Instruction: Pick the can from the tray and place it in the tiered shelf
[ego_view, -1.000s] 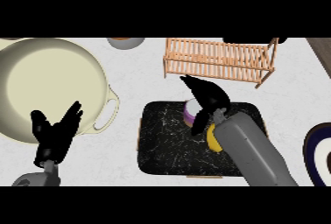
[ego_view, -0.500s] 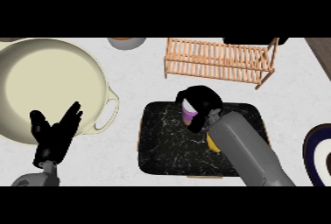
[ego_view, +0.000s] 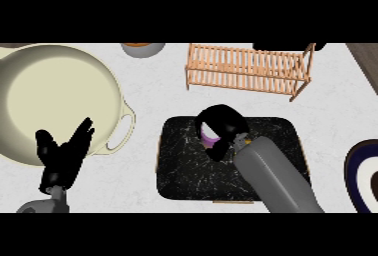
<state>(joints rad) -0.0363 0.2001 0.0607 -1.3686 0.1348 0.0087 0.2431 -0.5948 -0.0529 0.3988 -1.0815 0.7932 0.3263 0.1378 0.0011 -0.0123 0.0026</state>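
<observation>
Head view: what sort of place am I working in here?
Likely a kitchen counter: a pale marbled top with a big cream pot, a wooden shelf and a dark tray, where the right hand curls round a can.

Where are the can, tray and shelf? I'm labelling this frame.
can (ego_view: 209, 136): head view, pale side showing under the right hand (ego_view: 221, 120).
tray (ego_view: 184, 170): head view, bare dark floor.
shelf (ego_view: 244, 65): head view, wooden slats.

Two smooth grey forearms end in black hands: left hand (ego_view: 65, 155), right hand (ego_view: 221, 125).
</observation>
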